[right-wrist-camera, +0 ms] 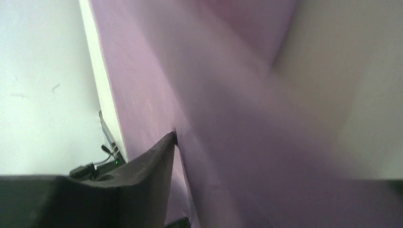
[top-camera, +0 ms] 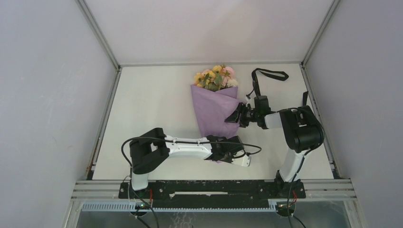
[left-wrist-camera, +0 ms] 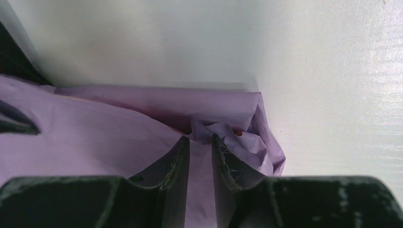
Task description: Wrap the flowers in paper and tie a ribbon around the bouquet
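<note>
Left wrist view shows the left gripper [left-wrist-camera: 199,138] part open around the crumpled near tip of the paper [left-wrist-camera: 95,137]. Neither gripper yet has a firm hold on the bouquet [top-camera: 214,107], which lies mid-table [top-camera: 157,104] with its flowers [top-camera: 216,77] at the far end. At the bouquet's right edge the right gripper [top-camera: 236,116] stands open and clamps nothing, so the loose wrap may unroll, and reaching for the ribbon [top-camera: 268,72] lying untied at the far right could nudge the bouquet or tear the thin paper.
</note>
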